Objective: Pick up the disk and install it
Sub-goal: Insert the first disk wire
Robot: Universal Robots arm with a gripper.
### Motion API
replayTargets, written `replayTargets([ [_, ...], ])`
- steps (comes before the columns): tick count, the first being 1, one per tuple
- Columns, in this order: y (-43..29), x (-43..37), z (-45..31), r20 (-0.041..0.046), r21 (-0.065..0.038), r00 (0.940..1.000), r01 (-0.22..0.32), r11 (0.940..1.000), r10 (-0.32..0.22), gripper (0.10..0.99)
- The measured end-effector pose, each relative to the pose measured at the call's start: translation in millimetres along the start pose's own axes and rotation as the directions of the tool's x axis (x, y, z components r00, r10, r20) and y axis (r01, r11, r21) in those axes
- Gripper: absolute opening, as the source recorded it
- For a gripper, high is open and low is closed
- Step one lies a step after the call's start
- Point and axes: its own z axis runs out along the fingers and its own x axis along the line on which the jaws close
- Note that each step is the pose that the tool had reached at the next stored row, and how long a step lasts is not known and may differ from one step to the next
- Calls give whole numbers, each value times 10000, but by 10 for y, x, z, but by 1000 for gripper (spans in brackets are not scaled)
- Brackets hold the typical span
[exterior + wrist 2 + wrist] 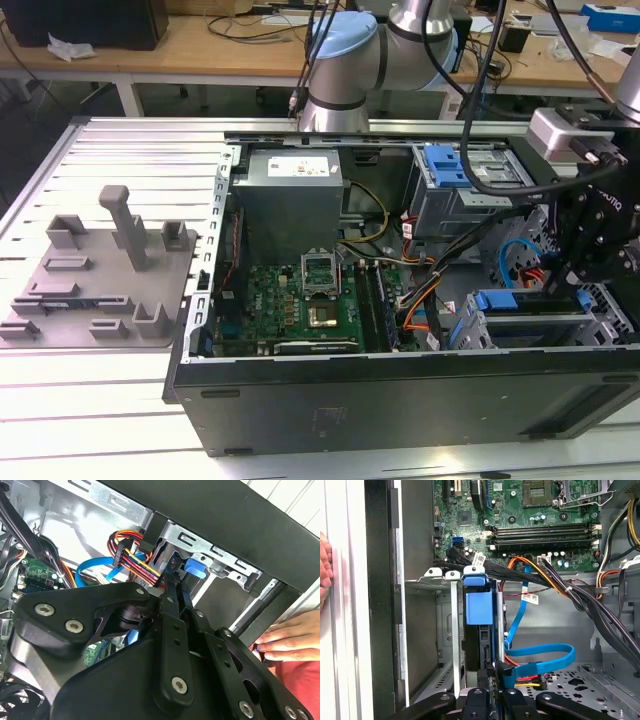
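Open computer case [400,390]: black tower lying on its side on the slatted tabletop [110,400], interior exposed.

Disk [479,625]: stands on edge in the grey metal drive cage [436,580] at the case's front corner, its blue carrier face and tab outward; in the exterior view the blue carrier [520,303] shows in the cage at the exterior view's right, near the front wall.

Gripper [487,682]: black, fingers drawn close together against the disk's near edge, one on each side of it. In the second wrist view the gripper [175,582] reaches toward the cage, with the blue tab [195,567] just beyond its tips.

Cables: a flat blue data cable [540,660] loops just beside the disk; a multicoloured power bundle [132,555] runs near the cage.

Motherboard [300,300]: green, with memory slots and CPU socket, mid-case. Power supply [290,195]: grey box at the rear.

Second blue latch [447,165]: on the upper bay.

Grey fixture tray [95,280]: on the tabletop at the exterior view's left, right beside the case.

Person's hand [290,637]: over the tabletop beside the case.
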Motion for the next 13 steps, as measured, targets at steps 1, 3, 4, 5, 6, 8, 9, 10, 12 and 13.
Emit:
replayTargets([
  [1,0,0,2,-1,0,10000,0,10000,0,169],
  [3,0,1,11,0,0,10000,0,10000,0,169],
  [4,0,1,14,1,0,10000,0,10000,0,169],
  [5,0,2,15,-1,0,10000,0,10000,0,169],
  [6,0,2,16,0,0,10000,0,10000,0,169],
  [8,0,6,8,3,0,10000,-1,10000,1,239],
  [9,0,14,-65,4,0,10000,-1,10000,1,239],
  [10,0,19,-109,4,0,10000,-1,10000,1,239],
  [12,0,25,-164,4,1,10000,0,10000,0,239],
  [13,0,28,-191,3,1,10000,0,10000,0,239],
])
